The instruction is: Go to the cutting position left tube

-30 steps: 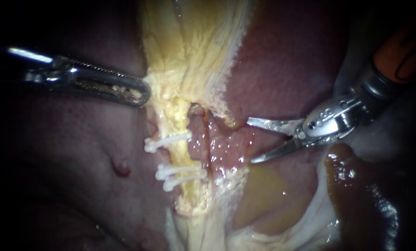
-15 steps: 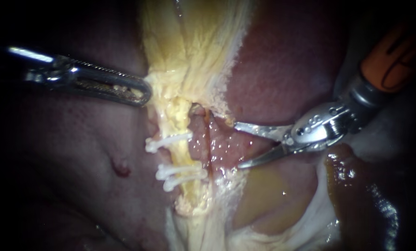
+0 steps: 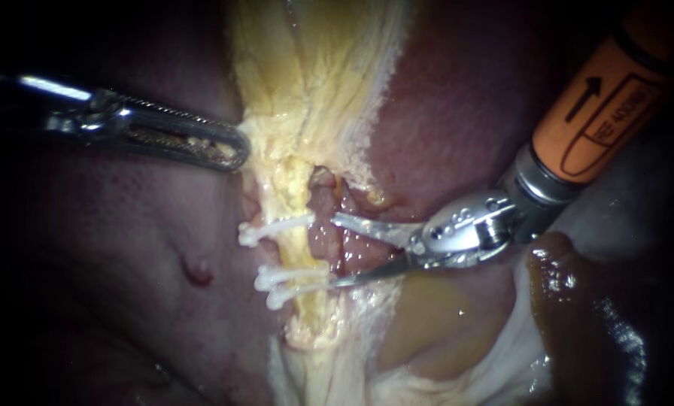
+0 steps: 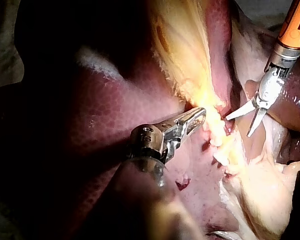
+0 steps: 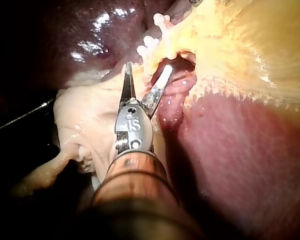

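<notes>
The left tube (image 3: 298, 254) is a yellowish strand running down the middle, crossed by one white clip (image 3: 273, 228) above and two white clips (image 3: 290, 283) below. My right instrument (image 3: 337, 250) has its blades open. The upper tip lies just right of the upper clip's end and the lower tip lies at the lower clips' end. Pink tissue (image 3: 322, 237) sits between the blades, beside the tube. My left instrument (image 3: 233, 150) is shut on the edge of the yellow tissue (image 3: 307, 83) above the clips. The right wrist view shows the open blades (image 5: 147, 70) pointing at the clips (image 5: 151, 44).
Dark red liver (image 3: 126, 248) lies left of the tube and more liver (image 3: 457, 113) lies upper right. Pale, wet tissue (image 3: 427, 316) and a dark brown pool (image 3: 578, 301) sit lower right. In the left wrist view, both instruments (image 4: 200, 116) (image 4: 242, 122) lie close together at the yellow strand.
My right instrument has moved left and slightly down, bringing its open blades from the pink tissue's right edge to the clipped tube. The left instrument has held still.
</notes>
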`<action>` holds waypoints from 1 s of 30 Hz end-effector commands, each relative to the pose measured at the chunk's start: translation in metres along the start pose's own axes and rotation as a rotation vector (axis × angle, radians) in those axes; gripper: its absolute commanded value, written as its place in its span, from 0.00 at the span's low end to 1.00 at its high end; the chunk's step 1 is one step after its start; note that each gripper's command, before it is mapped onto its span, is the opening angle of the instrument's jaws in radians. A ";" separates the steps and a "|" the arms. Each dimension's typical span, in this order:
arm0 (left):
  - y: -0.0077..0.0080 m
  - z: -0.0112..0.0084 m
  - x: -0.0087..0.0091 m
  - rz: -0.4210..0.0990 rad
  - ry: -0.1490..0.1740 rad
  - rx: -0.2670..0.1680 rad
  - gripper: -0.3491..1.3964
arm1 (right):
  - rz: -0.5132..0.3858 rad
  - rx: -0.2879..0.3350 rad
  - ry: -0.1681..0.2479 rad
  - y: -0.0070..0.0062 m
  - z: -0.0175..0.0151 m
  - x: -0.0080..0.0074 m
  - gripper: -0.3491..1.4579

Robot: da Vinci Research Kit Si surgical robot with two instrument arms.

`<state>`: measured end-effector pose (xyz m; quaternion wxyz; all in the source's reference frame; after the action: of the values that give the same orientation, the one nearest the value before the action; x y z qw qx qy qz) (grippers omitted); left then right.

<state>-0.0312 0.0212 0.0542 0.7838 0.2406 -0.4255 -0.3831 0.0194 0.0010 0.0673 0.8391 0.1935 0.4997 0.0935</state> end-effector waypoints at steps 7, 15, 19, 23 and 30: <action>-0.0001 0.0001 0.0000 0.000 0.000 -0.001 0.00 | 0.048 0.062 0.006 0.0000 0.0017 -0.0011 0.99; -0.0002 0.0001 0.0000 0.000 0.000 -0.002 0.00 | 0.081 0.105 0.009 0.0017 0.0028 -0.0022 0.99; -0.0003 0.0001 0.0000 0.000 0.000 -0.002 0.00 | 0.087 0.114 0.004 0.0027 0.0031 -0.0028 0.99; -0.0003 0.0001 0.0000 0.000 0.000 -0.002 0.00 | 0.103 0.148 -0.002 0.0036 0.0035 -0.0036 0.99; -0.0003 0.0002 0.0000 0.000 0.000 -0.002 0.00 | 0.106 0.211 -0.005 0.0038 0.0044 -0.0045 0.99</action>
<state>-0.0315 0.0210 0.0540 0.7839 0.2398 -0.4252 -0.3838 0.0212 0.0019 0.0745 0.8085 0.3100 0.4933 0.0829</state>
